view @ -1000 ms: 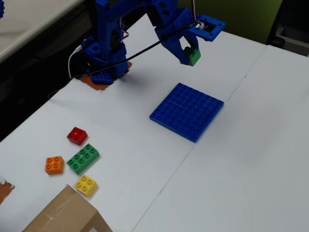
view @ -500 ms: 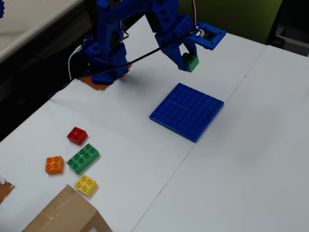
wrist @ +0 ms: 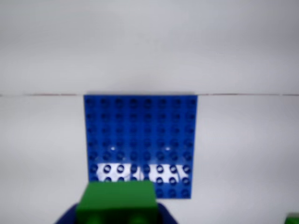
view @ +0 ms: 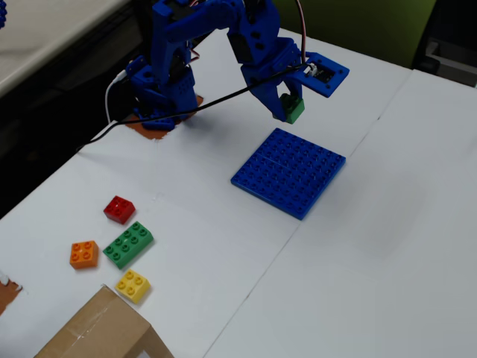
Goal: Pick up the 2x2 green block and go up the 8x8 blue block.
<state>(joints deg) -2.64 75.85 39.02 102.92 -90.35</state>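
My blue gripper (view: 288, 110) is shut on the small 2x2 green block (view: 293, 109) and holds it in the air just beyond the far edge of the 8x8 blue block (view: 289, 172). In the wrist view the green block (wrist: 117, 203) fills the bottom centre between the blue jaws, with the blue baseplate (wrist: 140, 135) lying flat on the white table ahead of it. The block hangs above the table, clear of the plate's studs.
On the left of the table lie a red brick (view: 119, 209), an orange brick (view: 84, 254), a longer green 2x4 brick (view: 128, 245) and a yellow brick (view: 133, 286). A cardboard box (view: 100, 332) stands at the front left. A seam (view: 313, 201) crosses the table.
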